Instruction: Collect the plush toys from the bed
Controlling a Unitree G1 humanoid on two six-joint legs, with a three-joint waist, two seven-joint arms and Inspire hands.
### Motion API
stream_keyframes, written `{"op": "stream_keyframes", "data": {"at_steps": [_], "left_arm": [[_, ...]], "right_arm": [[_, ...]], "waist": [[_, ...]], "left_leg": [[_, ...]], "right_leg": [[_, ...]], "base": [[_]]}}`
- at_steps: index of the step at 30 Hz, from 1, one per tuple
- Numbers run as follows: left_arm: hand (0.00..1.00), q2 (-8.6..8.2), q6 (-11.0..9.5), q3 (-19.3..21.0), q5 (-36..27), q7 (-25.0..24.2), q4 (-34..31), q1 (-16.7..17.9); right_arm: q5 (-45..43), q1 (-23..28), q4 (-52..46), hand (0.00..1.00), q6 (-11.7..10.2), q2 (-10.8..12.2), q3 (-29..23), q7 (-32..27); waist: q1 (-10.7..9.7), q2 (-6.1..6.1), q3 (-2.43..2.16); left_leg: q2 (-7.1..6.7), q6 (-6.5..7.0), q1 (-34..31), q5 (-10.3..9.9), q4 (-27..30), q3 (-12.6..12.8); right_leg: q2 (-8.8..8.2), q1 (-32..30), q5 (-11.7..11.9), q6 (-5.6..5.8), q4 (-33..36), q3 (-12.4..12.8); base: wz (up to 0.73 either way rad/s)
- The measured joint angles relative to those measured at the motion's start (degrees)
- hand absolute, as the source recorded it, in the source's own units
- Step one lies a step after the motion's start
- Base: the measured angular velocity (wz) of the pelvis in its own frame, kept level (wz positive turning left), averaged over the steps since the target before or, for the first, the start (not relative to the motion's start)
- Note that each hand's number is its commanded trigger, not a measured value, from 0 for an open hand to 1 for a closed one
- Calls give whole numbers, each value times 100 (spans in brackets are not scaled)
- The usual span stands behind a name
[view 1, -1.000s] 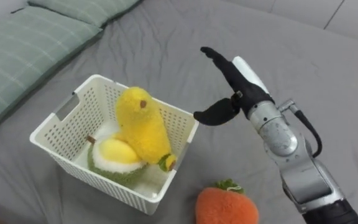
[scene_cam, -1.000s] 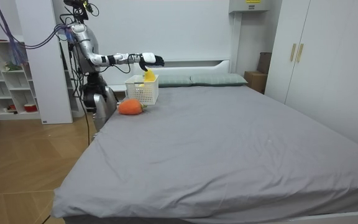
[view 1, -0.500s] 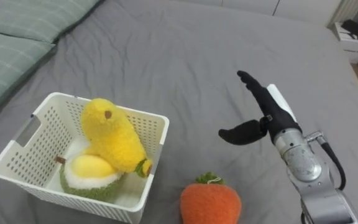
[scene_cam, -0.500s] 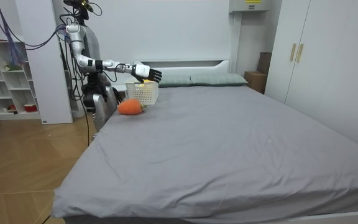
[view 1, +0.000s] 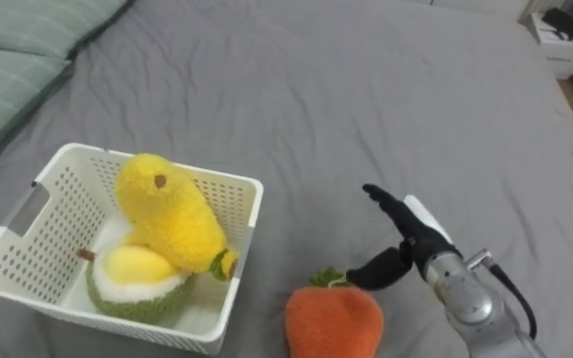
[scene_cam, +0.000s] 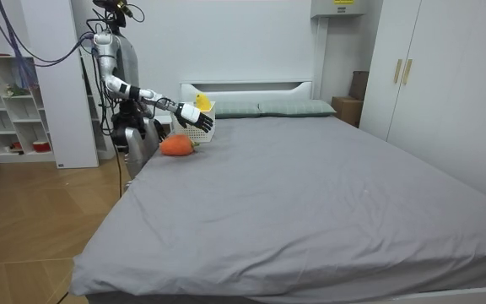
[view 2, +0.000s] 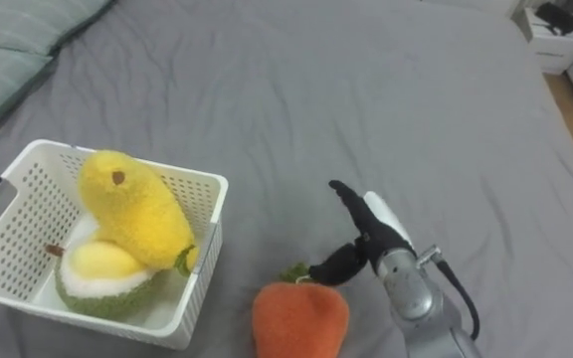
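Left eye view: noted right robot hand (view 1: 411, 249) spread wide, empty, thumb tip just beside leafy top of orange plush toy (view 1: 334, 320) on bed (view 1: 366, 89), right of white basket (view 1: 157, 171). Toy's long axis toward camera, leaves pointing away. Room view: same toy at bed's edge by the robot, leaves toward room view's right.

White slotted plastic basket (view 1: 157, 167): one. Plush toys: three. Yellow oblong plush (view 1: 167, 214) and green-rinded cut-fruit plush (view 1: 132, 280) inside basket; round orange plush (view 1: 333, 320) just beside basket. Green checked pillows (view 1: 8, 75): two.
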Motion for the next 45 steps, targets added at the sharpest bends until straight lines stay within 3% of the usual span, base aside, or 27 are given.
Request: {"op": "stream_keyframes", "data": {"at_steps": [2, 6, 12, 14, 20, 23, 24, 25, 26, 27, 28, 30, 32, 45], "left_arm": [[0, 3, -41, -87, -21, 2, -1, -36], [0, 34, -52, -263, -189, -37, 137, -247], [0, 65, -182, -552, -513, -97, 614, -554], [0, 83, -187, -560, -514, -112, 667, -610], [0, 104, -184, -569, -526, -202, 669, -638], [0, 93, -179, -570, -566, -209, 635, -646], [0, 93, -178, -569, -567, -209, 626, -646], [0, 93, -178, -569, -567, -210, 613, -646], [0, 95, -178, -568, -567, -210, 602, -647], [0, 95, -178, -567, -567, -209, 599, -647], [0, 93, -178, -567, -569, -210, 598, -647], [0, 91, -178, -562, -573, -212, 598, -635], [0, 89, -176, -562, -599, -220, 598, -621], [0, 77, -186, -561, -681, -335, 598, -607]], "right_arm": [[-102, -79, 211, 0, 11, 145, 8, 79], [-114, -296, 486, 0, -14, 199, 119, 122], [-39, -700, 1211, 0, -164, 216, 351, 206], [-34, -809, 1392, 0, -225, 216, 442, 248], [-31, -971, 1602, 0, -254, 223, 560, 468], [138, -1066, 1837, 1, -232, 222, 660, 516], [174, -1084, 1861, 4, -214, 226, 669, 530], [216, -1104, 1925, 35, -200, 235, 674, 542], [258, -1146, 2018, 55, -193, 254, 679, 545], [281, -1169, 2066, 64, -188, 259, 686, 548], [313, -1215, 2172, 80, -197, 259, 706, 548], [349, -1260, 2295, 96, -197, 258, 719, 548], [409, -1288, 2406, 100, -202, 259, 797, 607], [306, -1225, 2395, 100, -181, 346, 951, 691]], "waist": [[13, -11, -4], [4, -14, 11], [46, -29, 79], [42, -82, 100], [59, -251, 100], [180, -325, 95], [196, -334, 99], [218, -342, 95], [240, -348, 92], [258, -351, 90], [297, -355, 88], [328, -362, 92], [326, -363, 92], [333, -364, 92]], "left_leg": [[2, 0, -175, 1, 52, 5], [2, 1, -510, 2, 152, -11], [6, 1, -732, 2, 166, -20], [9, 1, -842, 3, 178, -30], [4, 1, -1018, 2, 193, -106], [4, 1, -1023, 2, 197, -109], [4, 1, -1028, 2, 200, -111], [2, 1, -1050, 2, 215, -137], [1, 1, -1052, 2, 219, -154], [1, 1, -1048, 2, 220, -155], [0, 0, -1032, 2, 221, -158], [-9, 0, -982, 2, 219, -172], [-1, -4, -915, 0, 214, -192], [0, -10, -849, -3, 202, -245]], "right_leg": [[-4, -173, 4, -4, 8, -14], [-42, -452, 24, -13, 13, -33], [-53, -702, 23, -12, 74, -54], [-55, -813, 23, -12, 91, -78], [-21, -951, 23, -12, 80, -148], [-21, -948, 23, -12, 67, -159], [-21, -949, 23, -12, 65, -165], [-23, -949, 23, -12, 59, -180], [-23, -942, 23, -12, 57, -182], [-22, -935, 23, -12, 52, -181], [-21, -908, 23, -12, 33, -177], [-18, -820, 24, -12, -38, -186], [-9, -750, 24, -12, -36, -232], [-5, -665, 28, -18, -39, -313]], "base": [[0], [4], [0], [0], [5], [1], [6], [8], [8], [4], [0], [5], [5], [2]]}}
